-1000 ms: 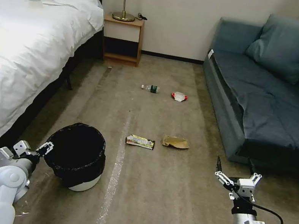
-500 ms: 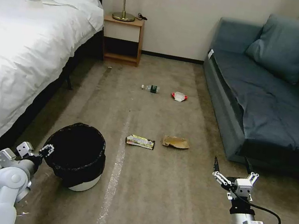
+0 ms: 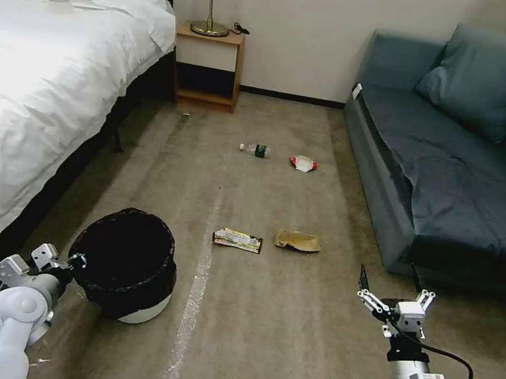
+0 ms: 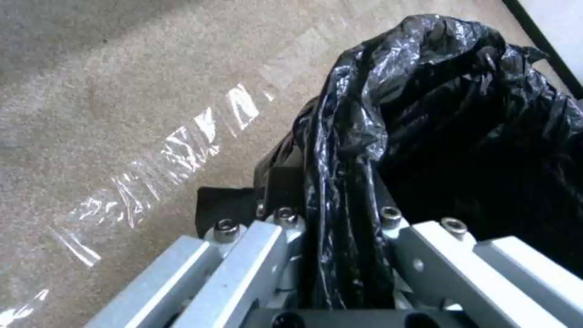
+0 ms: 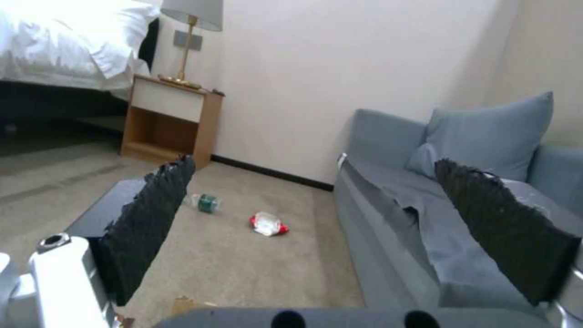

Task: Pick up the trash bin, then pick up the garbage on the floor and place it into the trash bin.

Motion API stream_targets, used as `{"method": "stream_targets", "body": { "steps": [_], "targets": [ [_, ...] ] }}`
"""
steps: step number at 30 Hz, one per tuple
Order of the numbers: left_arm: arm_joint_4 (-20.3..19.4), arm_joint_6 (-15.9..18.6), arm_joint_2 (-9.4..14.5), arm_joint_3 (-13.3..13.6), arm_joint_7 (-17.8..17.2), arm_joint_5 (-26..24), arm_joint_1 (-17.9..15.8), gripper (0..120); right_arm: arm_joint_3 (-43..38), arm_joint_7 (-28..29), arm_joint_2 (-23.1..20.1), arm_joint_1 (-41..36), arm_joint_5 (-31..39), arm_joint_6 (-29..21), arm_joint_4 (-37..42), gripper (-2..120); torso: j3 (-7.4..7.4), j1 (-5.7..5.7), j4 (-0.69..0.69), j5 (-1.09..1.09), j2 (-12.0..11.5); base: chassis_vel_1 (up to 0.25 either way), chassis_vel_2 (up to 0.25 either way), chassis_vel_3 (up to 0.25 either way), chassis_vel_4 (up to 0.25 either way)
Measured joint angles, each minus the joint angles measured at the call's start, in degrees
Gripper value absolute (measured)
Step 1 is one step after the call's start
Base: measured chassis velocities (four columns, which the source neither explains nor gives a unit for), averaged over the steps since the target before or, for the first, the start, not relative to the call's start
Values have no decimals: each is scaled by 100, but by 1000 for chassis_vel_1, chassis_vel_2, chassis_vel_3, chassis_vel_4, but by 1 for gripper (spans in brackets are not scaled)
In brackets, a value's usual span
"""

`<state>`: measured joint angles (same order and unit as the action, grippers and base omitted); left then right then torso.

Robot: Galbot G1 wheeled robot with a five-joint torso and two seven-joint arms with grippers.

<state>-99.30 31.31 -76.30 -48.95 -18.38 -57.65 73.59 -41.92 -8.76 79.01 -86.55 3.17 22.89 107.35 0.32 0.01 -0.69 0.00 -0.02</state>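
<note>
Our left gripper (image 3: 74,262) is clamped on the black liner at the rim of the trash bin (image 3: 126,262), which stands on the carpet beside the bed (image 3: 30,85). Our right gripper (image 3: 390,287) hovers spread wide and empty near the sofa (image 3: 463,181), to the right of the brown paper (image 3: 297,240).

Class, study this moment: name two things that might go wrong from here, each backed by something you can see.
1. The left tool pinches the trash bin at its rim, largely through the crinkly black liner; on lifting, the liner may slip or the bin tilt.
2. The right tool hangs open near the sofa; reaching for the tan-brown paper, it might brush it.
</note>
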Motion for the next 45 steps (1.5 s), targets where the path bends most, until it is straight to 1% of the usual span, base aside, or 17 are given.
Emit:
{"method": "stream_targets", "body": {
  "steps": [5, 7, 10, 13, 16, 19, 20, 21, 23, 27, 28, 29, 31, 34, 38, 40, 45],
  "targets": [
    [-54, -32, -2, -7, 49, 58, 66, 6, 5, -5, 3, 6, 3, 12, -15, 100, 0, 0, 0, -2, 0, 0, 0, 0, 0],
    [-163, -153, -3, -21, 233, 307, 161, 6, 24, -3, -3, 3, 10, 12, -17, 100, 1, 0, -1, -6, -1, 0, 0, 0, 0],
    [-349, -286, -10, -71, 374, 577, 239, 6, 37, 39, -7, 19, -13, 19, -23, 100, 0, 0, -1, -1, 0, 0, 0, 0, 0],
    [-499, -332, -11, -94, 447, 732, 300, 6, 45, 87, -15, 42, -32, 30, -25, 100, 0, 0, 0, -1, -1, 0, 0, 0, 0],
    [-1014, -328, -11, -132, 479, 974, 443, 6, 51, 151, -67, 95, -59, 2, -23, 100, 0, 0, -1, -1, 0, 0, 0, 0, 0],
    [-1180, -291, -12, -141, 463, 1033, 482, 6, 59, 185, -89, 116, -59, -29, -21, 100, 0, 0, -1, -1, 0, 0, 0, 0, 0],
    [-1436, -200, -13, -142, 414, 1117, 541, 6, 76, 274, -124, 162, -57, -72, -20, 100, 0, 0, -1, -1, 0, 0, 0, 0, 0],
    [-1436, -200, -13, -142, 414, 1117, 541, 6, 76, 274, -124, 162, -57, -72, -20, 100, 0, 0, -1, -1, 0, 0, 0, 0, 0],
    [-1735, -77, -14, -140, 392, 1321, 603, 6, 98, 394, -176, 224, -30, -134, -44, 100, 0, 0, -1, -1, 0, 0, 0, 0, 0],
    [-1876, -52, -35, -132, 431, 1548, 625, 6, 107, 439, -204, 266, -19, -142, -88, 100, 0, 0, 0, -1, -1, 0, 0, 0, 0],
    [-1969, -51, -66, -122, 470, 1797, 633, 6, 118, 473, -225, 306, -9, -143, -145, 100, 0, 0, -1, -1, 0, 0, 0, 0, 0],
    [-1969, -51, -66, -122, 470, 1797, 633, 6, 118, 473, -225, 306, -9, -143, -145, 100, 0, 0, -1, -1, 0, 0, 0, 0, 0],
    [-2131, -51, -119, -94, 488, 2083, 653, 6, 184, 558, -278, 377, 57, -136, -271, 100, 0, 0, 0, -1, 0, 0, 0, 0, 0],
    [-2264, -32, -153, -69, 462, 2146, 667, 6, 240, 558, -344, 434, 161, -88, -382, 100, 0, 0, 0, 0, 0, 0, 0, 0, 0],
    [-2312, 3, -178, -59, 473, 2330, 682, 6, 295, 503, -447, 481, 323, -40, -523, 100, 0, 0, 0, -1, 0, 0, 0, 0, 0],
    [-2281, -35, -206, -54, 603, 2672, 681, 5, 324, 466, -506, 506, 431, 54, -658, 100, 0, 0, 0, -1, -1, 0, 0, 0, 0],
    [-2259, -55, -251, -21, 674, 2949, 689, 5, 338, 408, -532, 546, 492, 186, -835, 100, 0, 0, 0, -1, 0, 0, 0, 0, 0]
  ]
}}
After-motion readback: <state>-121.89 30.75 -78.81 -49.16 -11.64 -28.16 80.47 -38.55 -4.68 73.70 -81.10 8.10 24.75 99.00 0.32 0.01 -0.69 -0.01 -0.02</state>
